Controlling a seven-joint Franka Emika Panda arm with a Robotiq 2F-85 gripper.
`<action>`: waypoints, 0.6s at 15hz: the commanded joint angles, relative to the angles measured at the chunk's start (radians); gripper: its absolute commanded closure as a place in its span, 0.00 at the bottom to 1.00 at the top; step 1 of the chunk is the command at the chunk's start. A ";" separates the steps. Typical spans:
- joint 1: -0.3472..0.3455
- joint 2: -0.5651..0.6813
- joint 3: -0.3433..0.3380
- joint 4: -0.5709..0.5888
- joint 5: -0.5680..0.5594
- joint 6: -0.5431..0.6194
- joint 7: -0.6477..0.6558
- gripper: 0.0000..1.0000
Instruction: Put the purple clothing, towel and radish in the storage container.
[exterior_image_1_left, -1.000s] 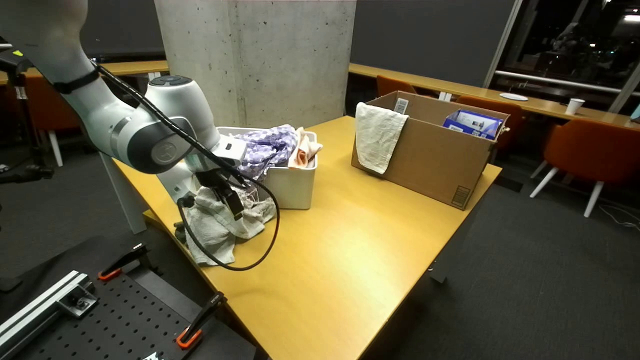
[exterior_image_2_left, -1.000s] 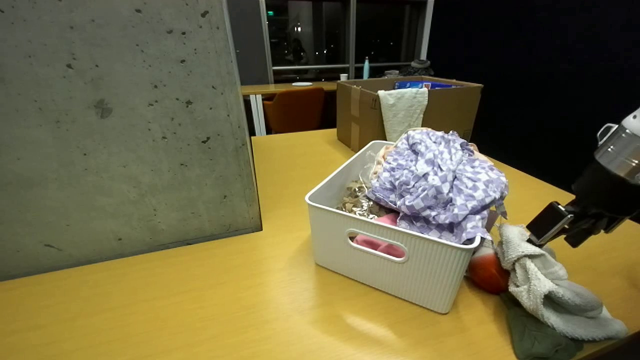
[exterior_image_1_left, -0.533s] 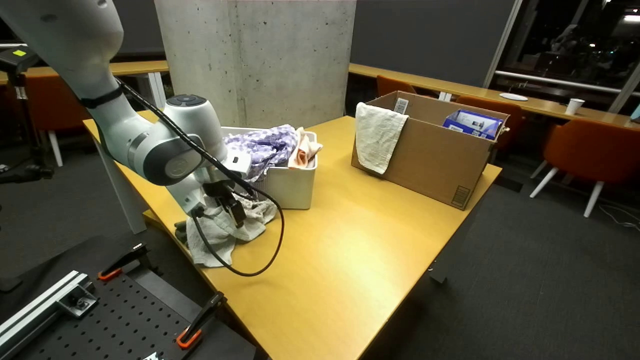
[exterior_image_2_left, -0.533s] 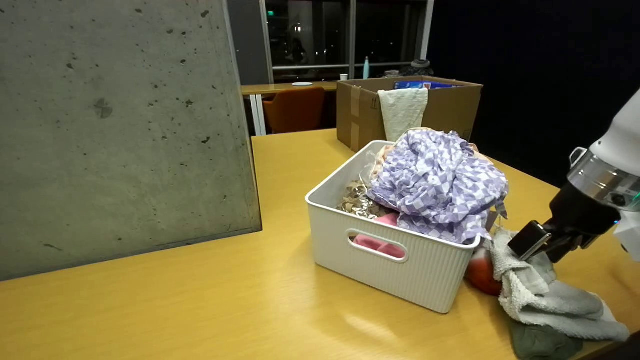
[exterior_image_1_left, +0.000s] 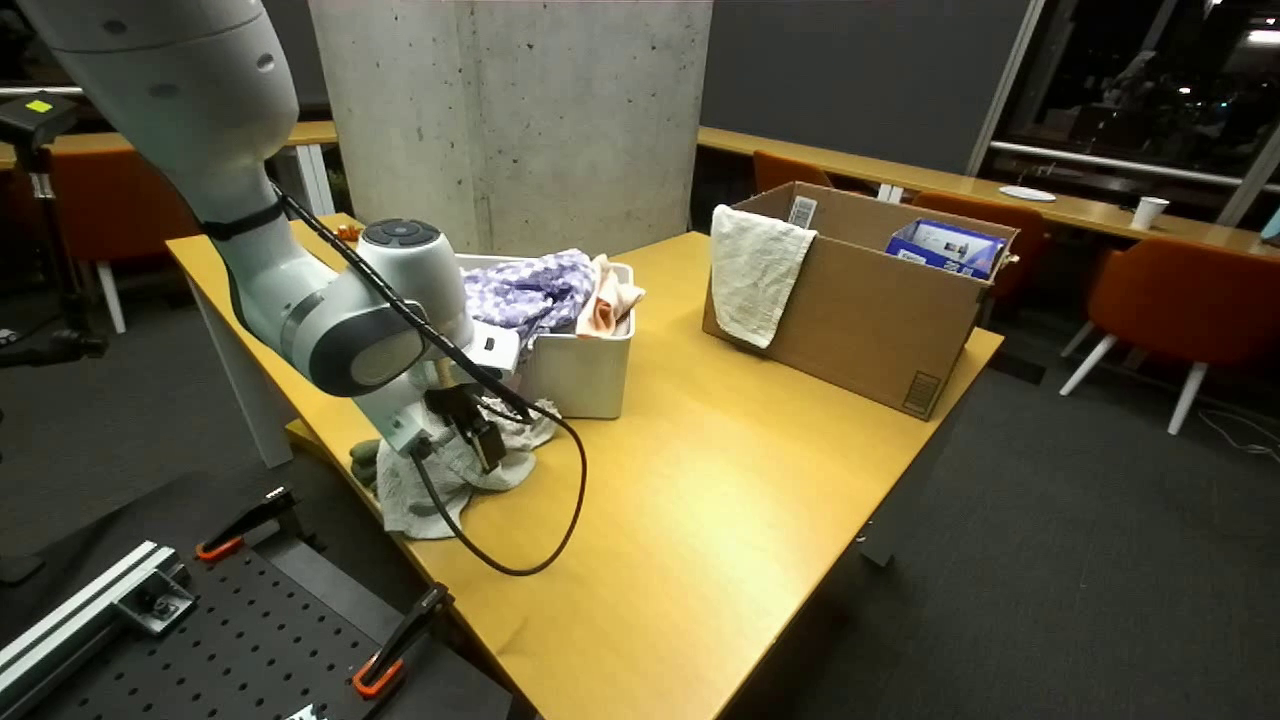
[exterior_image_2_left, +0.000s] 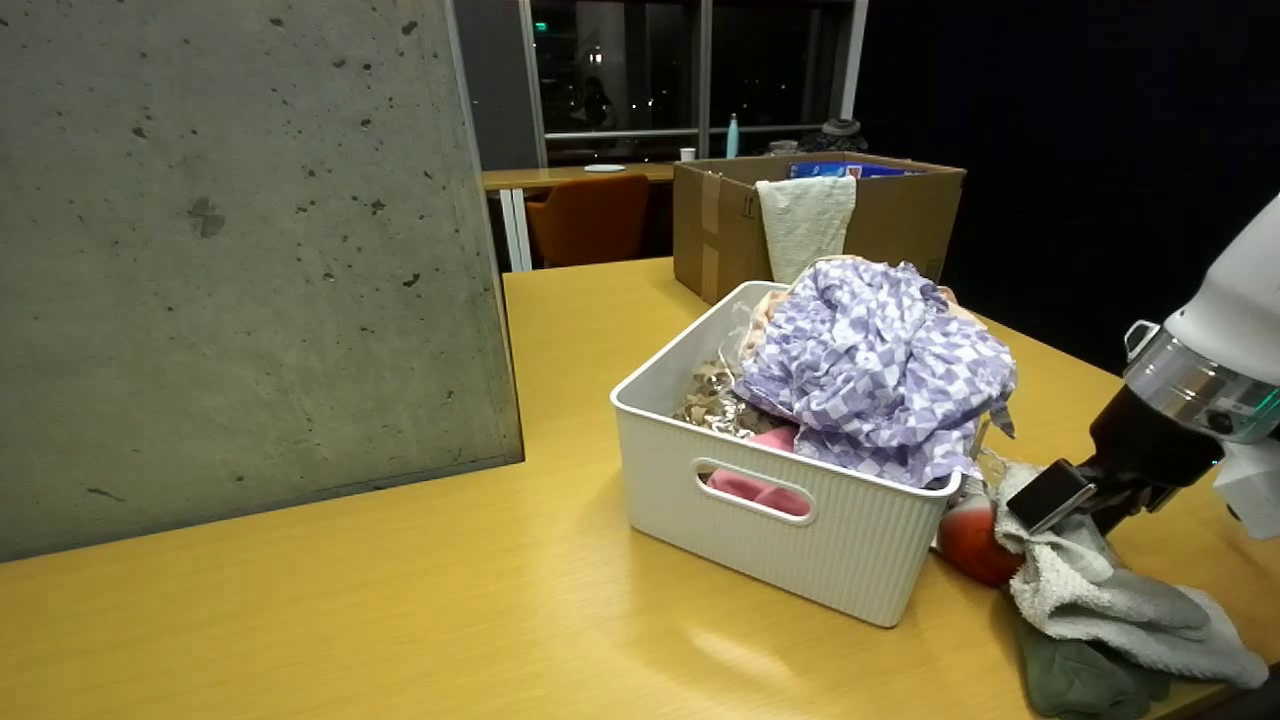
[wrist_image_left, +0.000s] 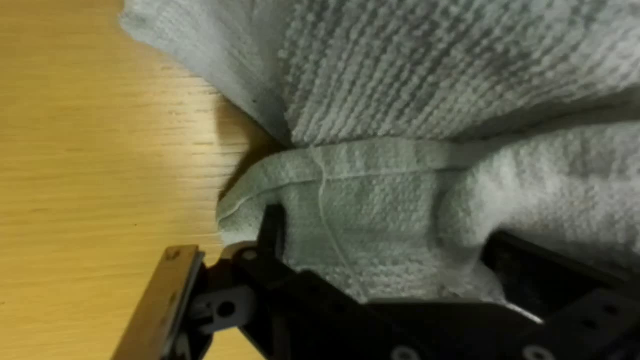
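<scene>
The fingers (wrist_image_left: 537, 275) stand wide apart, low over the towel (wrist_image_left: 395, 75), with its crumpled folds in the gap between them; whether they press into the cloth cannot be told. From under the fingers the towel spreads over the bench (exterior_image_1_left: 700, 520) to the edge. Just beside the fingers, between them and the bin (exterior_image_2_left: 780, 545), lies the radish (exterior_image_2_left: 978, 550), its red side close to the bin's wall and partly hidden by the towel. A dark green piece (exterior_image_2_left: 1080, 680) shows from under the towel below the fingers; whether it belongs to the radish is unclear. The bin stands upright near the fingers. In it the purple cloth (exterior_image_2_left: 890, 370) is heaped above the rim and spills over on the fingers' side. Farther from the fingers, also in the bin, are a peach cloth (exterior_image_1_left: 608, 300) and crumpled brown stuff (exterior_image_2_left: 715, 400); a pink thing (exterior_image_2_left: 765, 492) shows through the handle slot. Well apart from the fingers stands the box (exterior_image_1_left: 850, 330), a cream cloth (exterior_image_1_left: 765, 275) draped over its top edge and a blue carton (exterior_image_1_left: 945, 250) inside.
</scene>
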 joint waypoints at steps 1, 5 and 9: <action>-0.049 0.040 0.041 0.027 0.014 0.034 -0.059 0.26; -0.041 0.025 0.045 0.017 0.011 0.042 -0.066 0.58; -0.015 -0.025 0.044 -0.029 0.008 0.070 -0.055 0.88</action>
